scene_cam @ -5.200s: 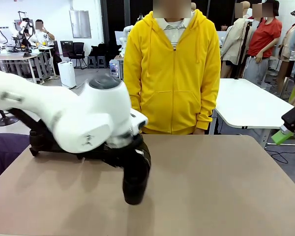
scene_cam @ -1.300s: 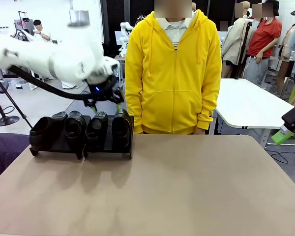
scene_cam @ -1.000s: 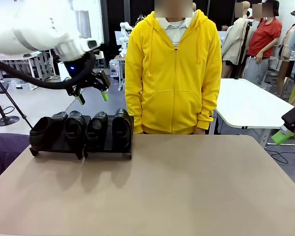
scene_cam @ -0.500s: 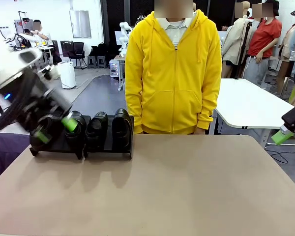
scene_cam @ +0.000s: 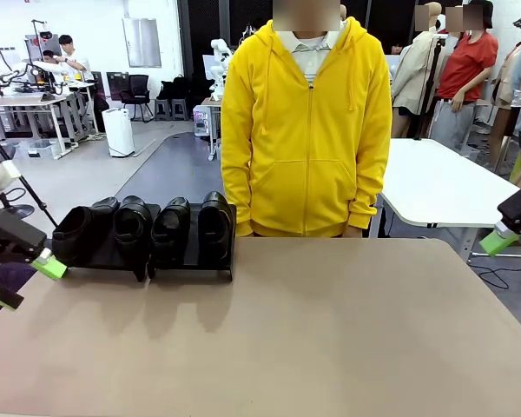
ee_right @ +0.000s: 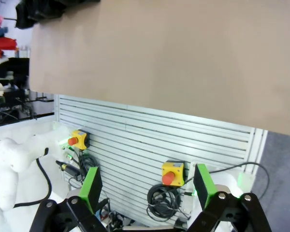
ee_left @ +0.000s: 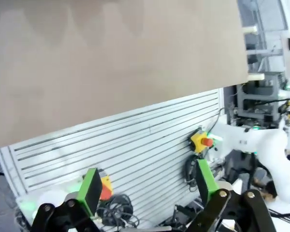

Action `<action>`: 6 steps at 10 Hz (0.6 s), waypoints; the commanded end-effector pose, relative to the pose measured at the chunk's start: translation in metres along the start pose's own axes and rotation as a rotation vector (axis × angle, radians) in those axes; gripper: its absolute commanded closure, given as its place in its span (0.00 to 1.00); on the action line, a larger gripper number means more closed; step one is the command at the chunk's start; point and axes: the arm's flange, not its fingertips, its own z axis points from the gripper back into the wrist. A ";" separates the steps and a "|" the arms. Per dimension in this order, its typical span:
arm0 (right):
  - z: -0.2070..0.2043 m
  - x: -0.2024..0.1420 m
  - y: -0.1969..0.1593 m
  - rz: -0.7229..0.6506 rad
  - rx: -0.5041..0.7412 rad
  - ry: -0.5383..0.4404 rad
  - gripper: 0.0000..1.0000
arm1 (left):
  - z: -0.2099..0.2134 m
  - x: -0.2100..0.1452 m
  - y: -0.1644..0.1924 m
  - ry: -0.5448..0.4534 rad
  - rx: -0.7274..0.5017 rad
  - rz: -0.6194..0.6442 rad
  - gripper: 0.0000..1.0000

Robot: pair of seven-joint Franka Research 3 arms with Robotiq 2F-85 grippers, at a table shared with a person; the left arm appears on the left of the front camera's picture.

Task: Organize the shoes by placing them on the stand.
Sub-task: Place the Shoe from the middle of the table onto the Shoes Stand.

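Table — a broad tan top, lying bare out to the right of the left gripper, which is hanging at the table's left edge with its green pads standing well apart and nothing between them. In the left wrist view the same fingers are showing spread over a slatted panel beside the table.

Person in a yellow hoodie is standing at the far side, beyond and to the right of that claw, arms hanging down, not reaching in.

Stand — two low black platforms side by side, sitting just right of and beyond the left gripper. All four shoes are resting on it in a row, soles down; the leftmost shoe is lying nearest the claw.

Right gripper is parked off the table's right edge, pads apart and empty, far from the stand.

Handling, as a judgement: the loafers look stiff-soled and fairly light, with glossy leather likely slick under the pads; the heel rim or the side walls near the opening seem the best hold. Neighbouring shoes are packed close, so fingers would be crowding between them. Nothing else is standing in the way.
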 end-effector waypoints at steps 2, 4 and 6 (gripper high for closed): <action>0.003 0.001 -0.001 0.022 0.018 -0.001 0.00 | -0.006 -0.019 -0.037 -0.012 0.046 -0.043 0.00; 0.003 0.001 -0.001 0.022 0.018 -0.001 0.00 | -0.006 -0.019 -0.037 -0.012 0.046 -0.043 0.00; 0.003 0.001 -0.001 0.022 0.018 -0.001 0.00 | -0.006 -0.019 -0.037 -0.012 0.046 -0.043 0.00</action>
